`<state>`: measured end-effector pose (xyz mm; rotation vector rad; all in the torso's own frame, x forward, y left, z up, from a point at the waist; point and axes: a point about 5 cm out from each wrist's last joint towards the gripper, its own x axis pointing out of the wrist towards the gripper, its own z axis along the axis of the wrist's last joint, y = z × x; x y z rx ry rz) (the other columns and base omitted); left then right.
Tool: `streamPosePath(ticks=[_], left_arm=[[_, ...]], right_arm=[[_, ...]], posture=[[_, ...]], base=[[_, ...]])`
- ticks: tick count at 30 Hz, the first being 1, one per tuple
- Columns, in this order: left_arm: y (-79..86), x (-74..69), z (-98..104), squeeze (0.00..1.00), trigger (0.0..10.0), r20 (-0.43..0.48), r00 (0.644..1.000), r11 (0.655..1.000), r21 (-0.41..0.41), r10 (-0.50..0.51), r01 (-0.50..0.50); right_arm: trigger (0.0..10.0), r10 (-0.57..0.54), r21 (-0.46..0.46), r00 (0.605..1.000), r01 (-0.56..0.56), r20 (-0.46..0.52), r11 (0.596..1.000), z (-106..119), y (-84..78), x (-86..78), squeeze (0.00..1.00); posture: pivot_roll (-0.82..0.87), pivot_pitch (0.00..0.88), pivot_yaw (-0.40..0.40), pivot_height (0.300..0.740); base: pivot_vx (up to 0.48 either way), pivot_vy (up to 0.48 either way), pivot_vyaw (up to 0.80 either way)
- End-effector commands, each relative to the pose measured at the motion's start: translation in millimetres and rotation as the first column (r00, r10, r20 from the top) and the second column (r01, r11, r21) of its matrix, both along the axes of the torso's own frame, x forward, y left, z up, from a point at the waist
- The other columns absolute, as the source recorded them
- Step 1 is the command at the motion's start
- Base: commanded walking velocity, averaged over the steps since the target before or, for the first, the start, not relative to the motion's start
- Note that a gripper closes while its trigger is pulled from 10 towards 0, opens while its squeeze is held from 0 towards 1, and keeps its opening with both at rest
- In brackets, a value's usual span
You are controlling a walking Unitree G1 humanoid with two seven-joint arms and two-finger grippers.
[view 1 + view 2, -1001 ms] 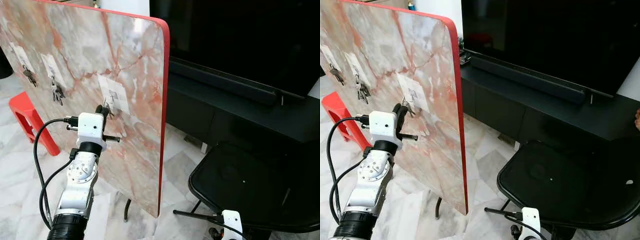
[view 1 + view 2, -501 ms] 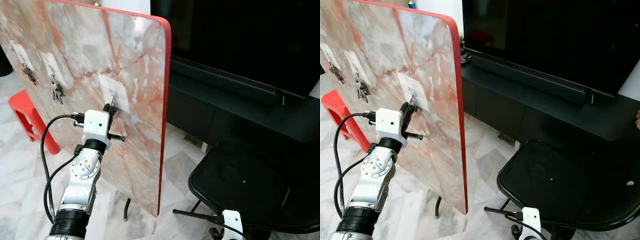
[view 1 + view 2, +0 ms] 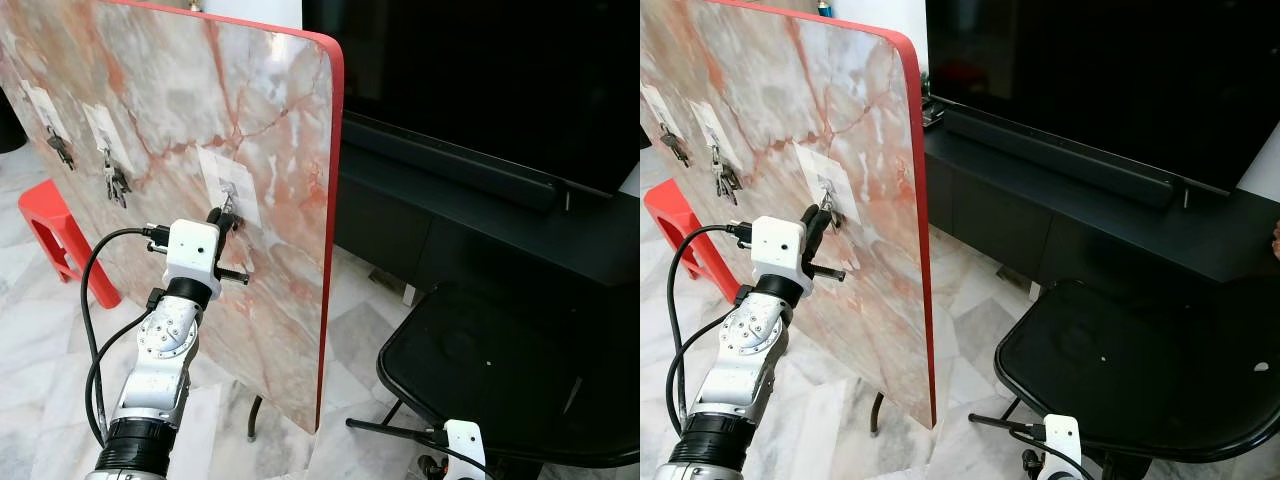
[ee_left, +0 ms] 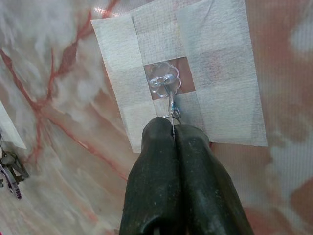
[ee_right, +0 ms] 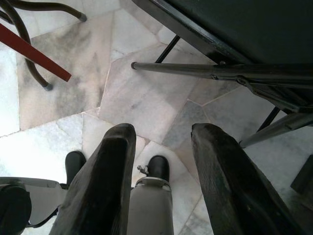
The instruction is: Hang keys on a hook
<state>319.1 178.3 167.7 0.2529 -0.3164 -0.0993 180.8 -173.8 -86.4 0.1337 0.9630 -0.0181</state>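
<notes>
A marble-patterned board (image 3: 200, 120) with a red edge is seen standing tilted before the robot, with three white adhesive patches fixed along its face. The left gripper (image 4: 172, 128) is raised against the patch nearest the board's right edge. In the left wrist view its two black fingers (image 4: 151, 161) are pressed together, clamped on a thin metal key ring (image 4: 171, 110) that reaches up to the clear plastic hook (image 4: 164, 81) at the middle of the white patch (image 4: 215, 73). The ring is touching the hook; whether it is fully seated over it cannot be told. The keys themselves are hidden behind the fingers.

Two other bunches of keys are seen hanging from the hooks further left on the board, one at the middle patch (image 3: 115, 185) and one at the far patch (image 3: 58, 150).

The right gripper (image 5: 161, 147) hangs low beside a black chair (image 3: 500, 370), pointed at the marble floor (image 5: 146, 98), its fingers held apart and empty. A red stool (image 3: 55, 235) stands on the floor behind the board's left side, and a dark television (image 3: 480, 70) rests on a low black cabinet (image 3: 470, 220) beyond.
</notes>
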Motion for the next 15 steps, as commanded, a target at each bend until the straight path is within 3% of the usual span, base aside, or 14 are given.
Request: streamPosePath(ticks=[1,15], left_arm=[[-4.6,1.9,2.4,0.0,10.0,0.003,1.0,1.0,0.004,-0.031,0.031],[-4.6,1.9,2.4,0.0,10.0,0.003,1.0,1.0,0.004,-0.031,0.031]], right_arm=[[10.0,0.0,-0.001,1.0,0.0,-0.001,1.0,-0.1,-1.2,-0.4,0.0],[10.0,0.0,-0.001,1.0,0.0,-0.001,1.0,-0.1,-1.2,-0.4,0.0]], posture=[[-0.03,0.0,-0.015,0.74],[-0.03,0.0,-0.015,0.74]], base=[[0.0,0.0,0.0],[0.0,0.0,0.0]])
